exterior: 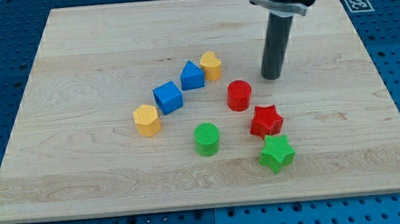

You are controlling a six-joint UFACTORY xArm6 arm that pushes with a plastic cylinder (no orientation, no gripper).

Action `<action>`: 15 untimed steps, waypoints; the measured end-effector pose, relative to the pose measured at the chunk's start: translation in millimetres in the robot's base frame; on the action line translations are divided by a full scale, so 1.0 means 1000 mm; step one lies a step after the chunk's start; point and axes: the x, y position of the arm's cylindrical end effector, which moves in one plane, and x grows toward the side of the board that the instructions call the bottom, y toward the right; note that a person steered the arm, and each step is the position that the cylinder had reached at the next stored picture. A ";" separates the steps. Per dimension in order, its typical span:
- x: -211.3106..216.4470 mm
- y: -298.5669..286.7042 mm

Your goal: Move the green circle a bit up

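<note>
Hovering at the view's upper right, my tip [272,76] is parked beside the red cylinder [239,95], well apart from the green circle [206,139] low of centre. No pincer is fitted. An approach from above is needed. Ribbed plastic blocks, pale wooden board [74,57].

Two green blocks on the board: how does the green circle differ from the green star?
The green circle is a round cylinder; the green star has points. The circle lies further toward the view's left and slightly higher; the star sits lower right, right beside the red star. The circle stands apart from every block. Both are green, and my tip touches neither.
</note>
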 end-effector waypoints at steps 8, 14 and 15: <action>0.193 -0.037; 0.151 -0.097; 0.146 -0.106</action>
